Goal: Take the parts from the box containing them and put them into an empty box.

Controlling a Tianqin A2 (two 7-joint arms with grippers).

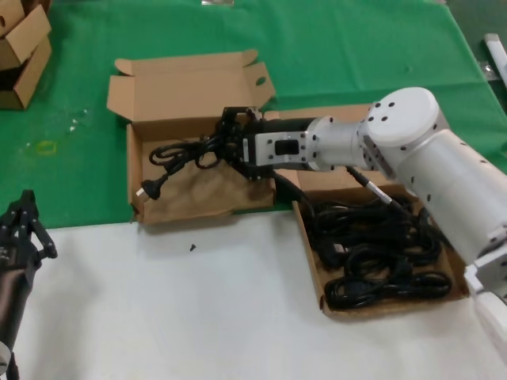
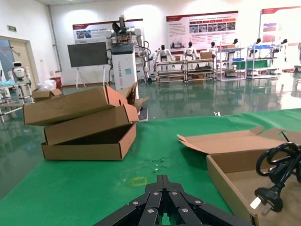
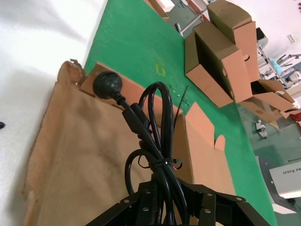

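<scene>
One glossy black coiled cord (image 1: 178, 152) is held clamped in the right gripper (image 1: 230, 141) over the otherwise bare left-hand carton (image 1: 150, 207), its moulded plug dangling near the torn front edge, while several more cords (image 1: 372, 253) are left heaped in the right-hand carton (image 1: 315, 273). The cord is judged light, floppy and slippery, so it is best gripped at the tied middle of the coil. The left gripper (image 1: 22, 218) is parked low over the white bench (image 1: 198, 317), fingers seen together; matte corrugated stacked cartons (image 2: 84, 125) sit beyond.

Stacked cartons (image 2: 87, 125), green cloth (image 1: 348, 55)
</scene>
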